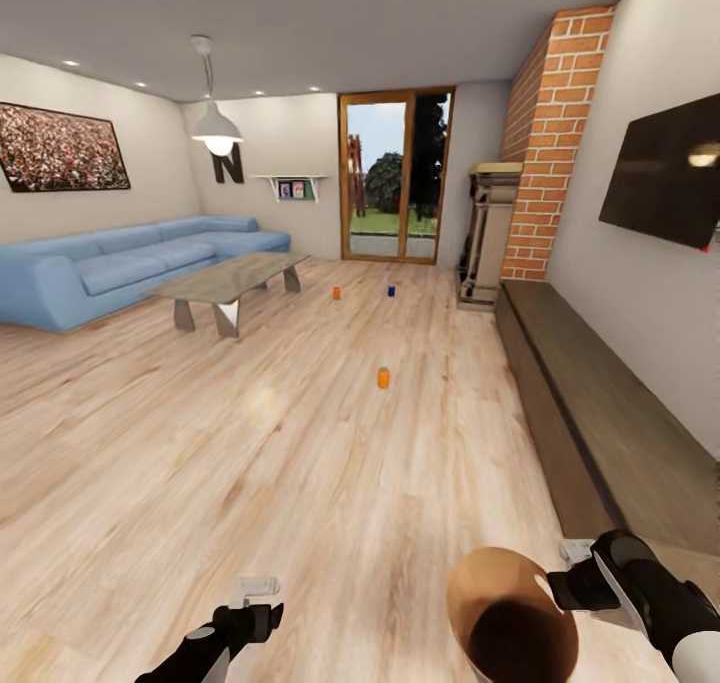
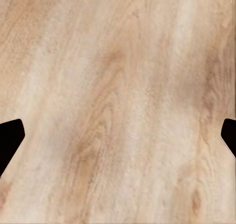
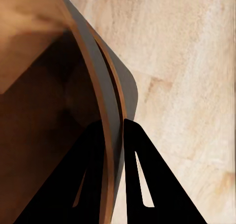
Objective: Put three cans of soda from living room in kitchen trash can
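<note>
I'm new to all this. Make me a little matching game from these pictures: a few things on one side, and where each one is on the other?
Things:
1. nearest orange can
2. blue can
3. bin
4. left gripper

Places:
A. its wall pinched by the right gripper
B. alone on the mid-floor
C. open over bare wood floor
D. on the floor before the glass doors

Pairs: 1-B, 2-D, 3-A, 4-C
</note>
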Controlling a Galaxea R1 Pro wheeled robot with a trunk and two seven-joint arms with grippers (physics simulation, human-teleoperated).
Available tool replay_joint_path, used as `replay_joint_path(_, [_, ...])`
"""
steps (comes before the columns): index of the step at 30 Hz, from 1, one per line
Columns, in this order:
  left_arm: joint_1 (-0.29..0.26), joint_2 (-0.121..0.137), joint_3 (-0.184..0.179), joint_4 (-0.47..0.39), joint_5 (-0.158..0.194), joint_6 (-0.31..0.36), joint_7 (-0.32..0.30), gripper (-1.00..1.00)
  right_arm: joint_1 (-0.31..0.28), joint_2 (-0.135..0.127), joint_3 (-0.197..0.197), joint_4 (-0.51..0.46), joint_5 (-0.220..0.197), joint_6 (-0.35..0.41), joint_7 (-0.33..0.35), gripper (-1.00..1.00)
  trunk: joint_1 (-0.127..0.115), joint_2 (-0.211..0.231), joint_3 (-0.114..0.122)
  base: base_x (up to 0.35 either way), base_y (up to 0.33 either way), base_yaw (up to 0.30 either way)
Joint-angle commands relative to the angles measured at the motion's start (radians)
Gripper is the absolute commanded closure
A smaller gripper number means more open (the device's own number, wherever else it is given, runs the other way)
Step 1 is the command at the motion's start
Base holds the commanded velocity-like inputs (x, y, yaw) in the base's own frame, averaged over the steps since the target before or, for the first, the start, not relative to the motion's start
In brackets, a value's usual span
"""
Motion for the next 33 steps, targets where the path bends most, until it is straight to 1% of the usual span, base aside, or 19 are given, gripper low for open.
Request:
replay_joint_path(1, [0.0, 0.0, 0.0, 0.001, 0.0, 0.0, 0.0, -1.0, 0.0, 0.0, 0.0, 0.0, -0.019, 0.004, 0.005, 1.0, 0.0, 0.0, 0.0, 0.346, 0.0, -0.126])
replay_joint_path(10, [0.0, 0.0, 0.0, 0.003, 0.0, -0.01, 0.0, -1.0, 0.0, 0.0, 0.0, 0.0, -0.016, 0.004, 0.005, 1.0, 0.0, 0.0, 0.0, 0.347, 0.0, -0.047])
replay_joint_path(17, [-0.001, 0.0, 0.0, 0.003, 0.0, -0.011, 0.0, -1.0, 0.0, 0.0, 0.001, 0.0, -0.016, 0.004, 0.005, 1.0, 0.0, 0.0, 0.0, 0.347, 0.0, -0.157])
replay_joint_path(26, [-0.001, 0.0, 0.0, 0.003, 0.0, -0.011, 0.0, -1.0, 0.0, 0.0, 0.0, 0.0, -0.015, 0.004, 0.005, 1.0, 0.0, 0.0, 0.0, 0.346, 0.0, -0.031])
replay_joint_path(33, [-0.001, 0.0, 0.0, 0.003, 0.0, -0.011, 0.0, -1.0, 0.0, 0.0, 0.001, 0.0, -0.016, 0.005, 0.005, 1.0, 0.0, 0.0, 0.0, 0.346, 0.0, -0.131])
